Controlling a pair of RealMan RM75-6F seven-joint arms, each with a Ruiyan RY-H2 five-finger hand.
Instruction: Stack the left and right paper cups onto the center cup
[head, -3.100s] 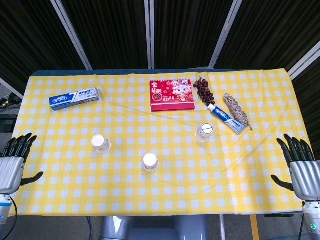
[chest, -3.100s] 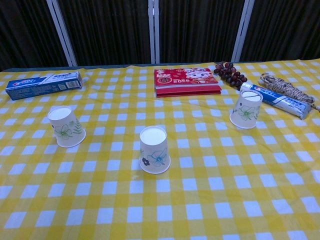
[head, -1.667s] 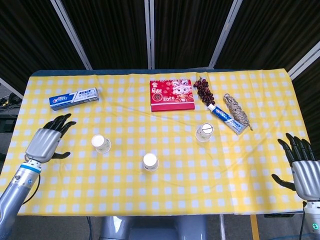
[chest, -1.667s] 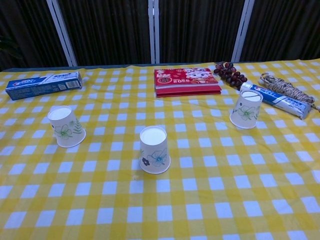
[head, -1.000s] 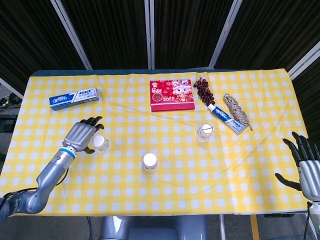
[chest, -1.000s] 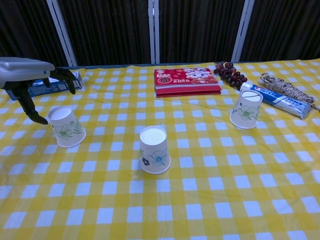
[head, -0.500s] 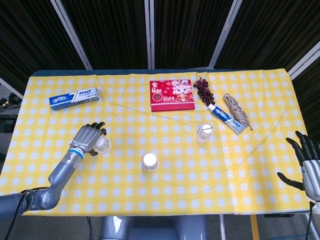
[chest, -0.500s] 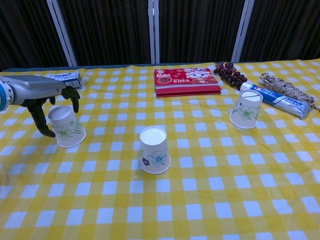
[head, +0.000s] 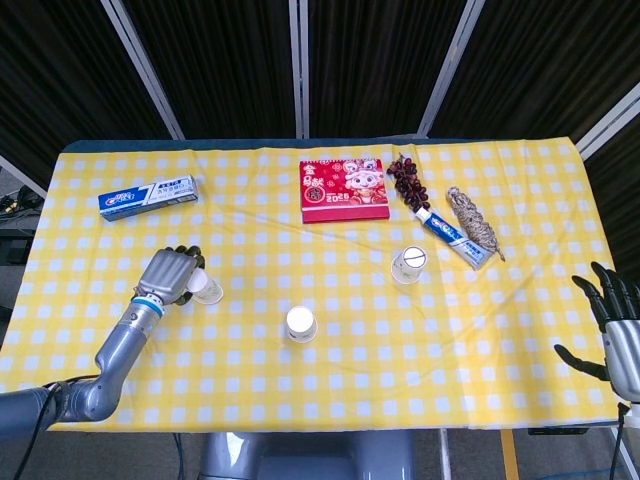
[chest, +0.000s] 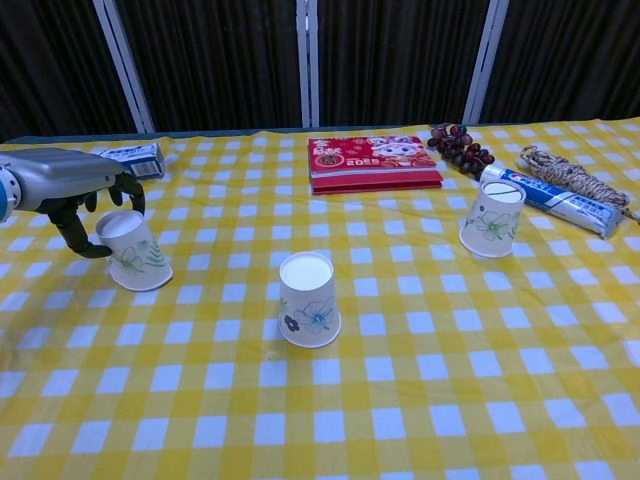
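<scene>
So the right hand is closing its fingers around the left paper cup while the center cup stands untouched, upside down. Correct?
Not quite: it is the left hand, not the right, whose fingers are closing around the left paper cup, as the chest view shows. The right hand hangs open at the table's right edge in the head view. The center cup does stand untouched, upside down.

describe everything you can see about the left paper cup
The left paper cup is white and looks like thin paper, with a green leafy flower print on its side. It stands upside down on the yellow checked tablecloth, wide rim down and flat white base up, tipped slightly rather than fully upright. It sits left of the center cup. The left hand is closed around its upper part, dark fingers curling over the far side and thumb on the near side. Nothing else touches it.
</scene>
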